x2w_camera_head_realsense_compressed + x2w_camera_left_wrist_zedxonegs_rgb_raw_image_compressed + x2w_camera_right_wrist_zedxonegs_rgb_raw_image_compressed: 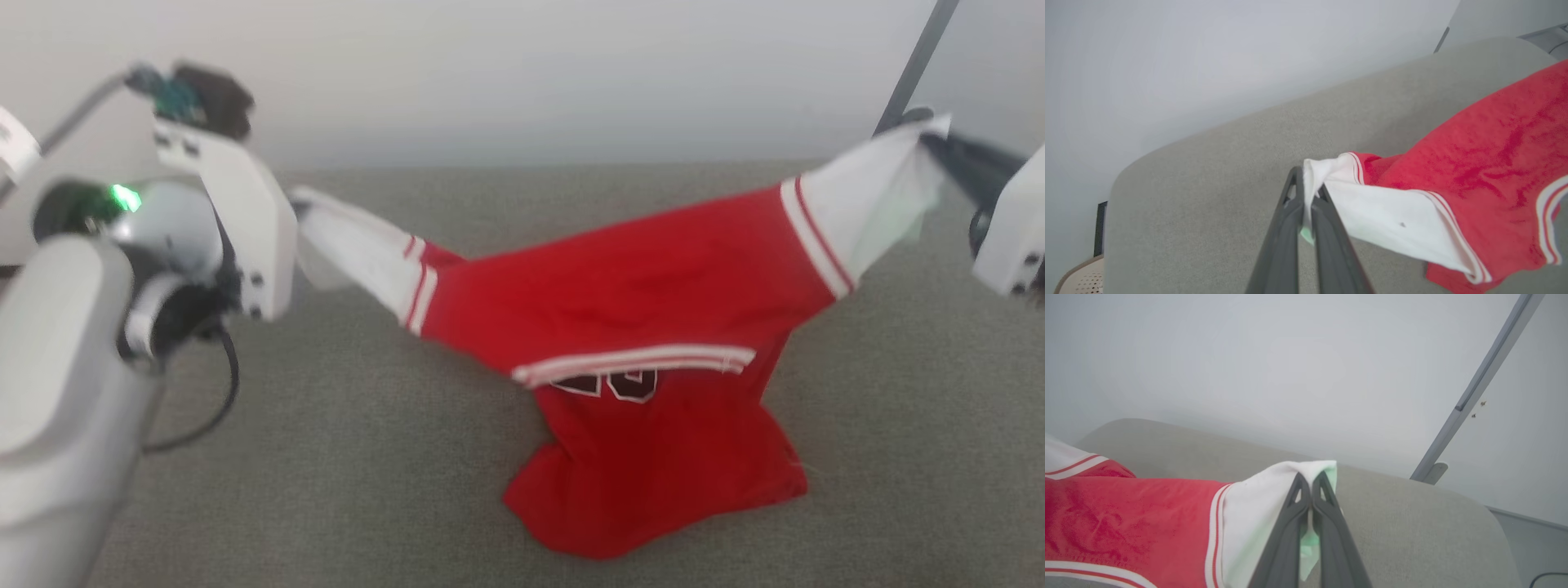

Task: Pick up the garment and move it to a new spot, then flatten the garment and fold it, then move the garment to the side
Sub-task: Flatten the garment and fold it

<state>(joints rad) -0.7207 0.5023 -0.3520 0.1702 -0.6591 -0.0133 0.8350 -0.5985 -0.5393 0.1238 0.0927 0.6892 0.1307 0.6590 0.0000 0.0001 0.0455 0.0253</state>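
Left gripper (1307, 196) pinched on one white sleeve (1392, 220), right gripper (1310, 490) on the other; soft red garment (637, 294) sags between, hem crumpled on grey woven surface (326, 490).

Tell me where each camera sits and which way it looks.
Head view: on the robot's head, looking forward and down at the red garment over the grey padded surface; left gripper and right gripper show at the sides.
Left wrist view: on the left wrist, looking along its shut fingers pinching a white sleeve.
Right wrist view: on the right wrist, looking along its shut fingers pinching the other sleeve.
Shared: both wrist views show garment and pale wall.
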